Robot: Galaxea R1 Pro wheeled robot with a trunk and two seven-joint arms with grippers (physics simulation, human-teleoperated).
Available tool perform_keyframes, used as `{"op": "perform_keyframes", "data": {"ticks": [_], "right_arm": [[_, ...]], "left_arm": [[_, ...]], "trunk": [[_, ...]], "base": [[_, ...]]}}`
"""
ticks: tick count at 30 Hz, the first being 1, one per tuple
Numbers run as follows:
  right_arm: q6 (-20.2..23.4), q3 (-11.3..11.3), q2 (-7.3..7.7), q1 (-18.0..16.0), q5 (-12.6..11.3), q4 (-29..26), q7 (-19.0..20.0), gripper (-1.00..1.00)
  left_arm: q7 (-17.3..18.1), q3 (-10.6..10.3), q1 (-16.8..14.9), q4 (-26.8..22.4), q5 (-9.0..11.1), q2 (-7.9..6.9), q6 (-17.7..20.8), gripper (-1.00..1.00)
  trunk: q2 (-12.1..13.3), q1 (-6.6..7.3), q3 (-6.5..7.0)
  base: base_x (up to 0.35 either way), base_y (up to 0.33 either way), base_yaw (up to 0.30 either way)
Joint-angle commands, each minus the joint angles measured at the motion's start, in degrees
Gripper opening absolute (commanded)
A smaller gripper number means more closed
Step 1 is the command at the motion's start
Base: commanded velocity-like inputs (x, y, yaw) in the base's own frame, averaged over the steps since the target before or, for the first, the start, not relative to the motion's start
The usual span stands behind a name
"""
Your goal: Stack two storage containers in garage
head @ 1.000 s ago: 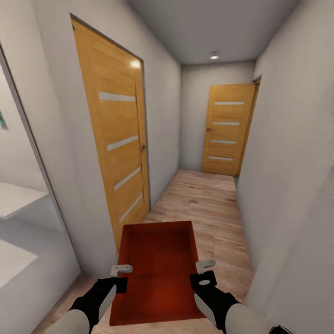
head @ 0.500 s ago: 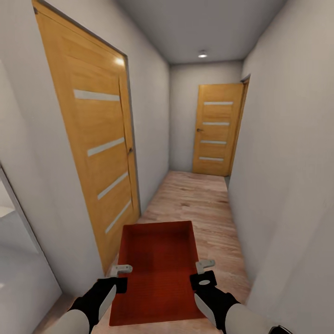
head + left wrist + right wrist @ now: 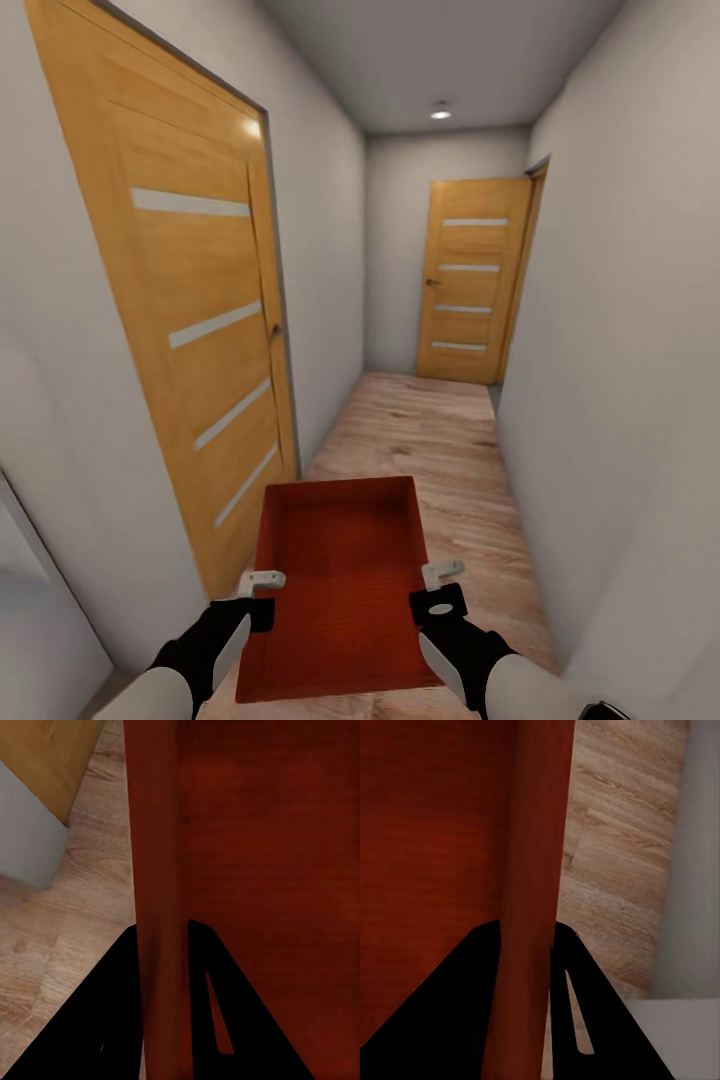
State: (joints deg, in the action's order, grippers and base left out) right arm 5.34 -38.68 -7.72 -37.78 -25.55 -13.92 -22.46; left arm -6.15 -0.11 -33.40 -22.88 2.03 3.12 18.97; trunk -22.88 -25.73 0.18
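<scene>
Orange-red smooth rectangular storage container (image 3: 340, 580)

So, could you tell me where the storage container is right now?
In the head view, the container is low centre, held between the left gripper and right gripper.

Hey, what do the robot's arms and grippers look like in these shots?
Both arms have pale grey-white forearm shells ending in black wrist sections. The left gripper and right gripper carry short, light grey fingers on black blocks; the right block bears a small pale oval mark. In the wrist views the fingers show as plain black wedges, one with a narrow slot. No cables are visible.
</scene>
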Motion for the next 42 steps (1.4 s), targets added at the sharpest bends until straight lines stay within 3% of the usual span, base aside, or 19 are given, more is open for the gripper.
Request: {"op": "perform_keyframes", "data": {"ticks": [1,23,42], "right_arm": [[0.38,0.10,-0.11,-0.01,-0.55,-1.01,0.74,-1.00],[0.38,0.10,-0.11,-0.01,-0.55,-0.99,0.75,-1.00],[0.38,0.03,-0.11,-0.01,-0.55,-1.00,0.75,-1.00]], "left_arm": [[-0.36,0.55,0.00,-0.15,-0.63,0.05,0.35,-1.00],[-0.36,0.55,0.01,-0.19,-0.64,0.05,0.34,-1.00],[-0.36,0.55,0.00,-0.23,-0.67,0.05,0.32,-1.00]], "trunk": [[-0.04,-0.05,-0.02],[-0.04,-0.05,-0.02],[-0.04,-0.05,-0.45]], "base": [[0.322,0.000,0.000],[0.322,0.000,-0.005],[0.322,0.000,-0.234]]}}
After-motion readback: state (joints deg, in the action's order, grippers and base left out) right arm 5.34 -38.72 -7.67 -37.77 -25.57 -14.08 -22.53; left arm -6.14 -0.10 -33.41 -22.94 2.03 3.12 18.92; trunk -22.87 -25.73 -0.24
